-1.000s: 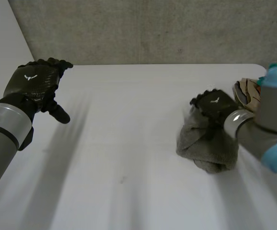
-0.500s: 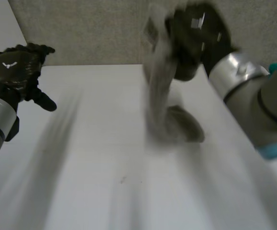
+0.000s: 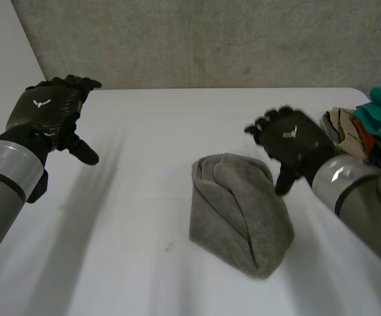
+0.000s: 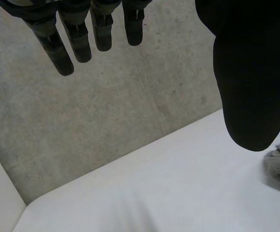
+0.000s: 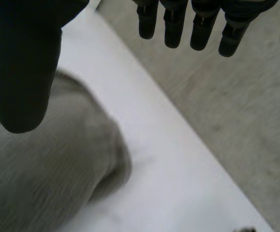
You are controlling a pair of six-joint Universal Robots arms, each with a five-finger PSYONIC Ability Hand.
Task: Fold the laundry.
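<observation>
Left hand (image 3: 45,113) hangs raised at the left — fingers (image 4: 62,46) straight, thumb apart, empty. Right hand (image 3: 289,141) hovers at the right — fingers (image 5: 195,24) spread, holding nothing.

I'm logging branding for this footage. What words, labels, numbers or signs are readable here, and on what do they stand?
No words or numbers can be read anywhere.
Black left hand: a small white winged emblem on its back, no letters.
Black right hand: a small white mark on its back, too blurred to make out.
Grey towel: no tag or label visible.
Pile of coloured clothes: no print visible.
</observation>
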